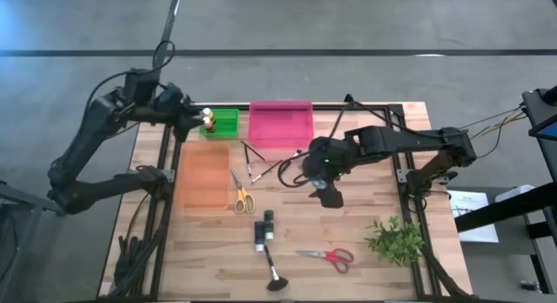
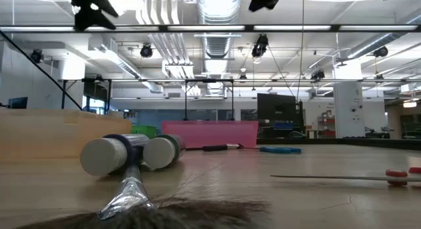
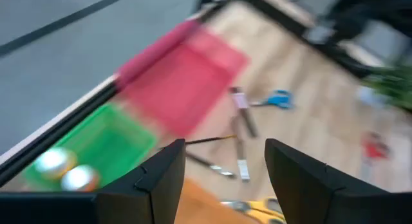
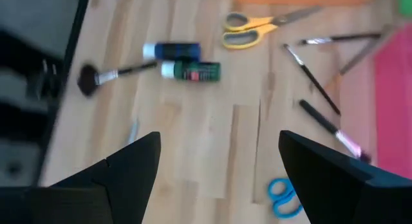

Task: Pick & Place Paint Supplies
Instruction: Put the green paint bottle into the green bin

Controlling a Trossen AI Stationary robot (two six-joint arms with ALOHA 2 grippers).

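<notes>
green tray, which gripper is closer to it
Left. The left gripper hangs open beside the green tray, while the right gripper, also open, is over mid-table, past the pink tray.

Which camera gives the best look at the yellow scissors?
The high view: the yellow scissors lie whole on the table beside the orange bin, unobstructed. The right wrist view shows them whole but softer, near the frame edge. The left wrist view shows them partly cut off at the bottom edge. The low view doesn't show them.
</notes>
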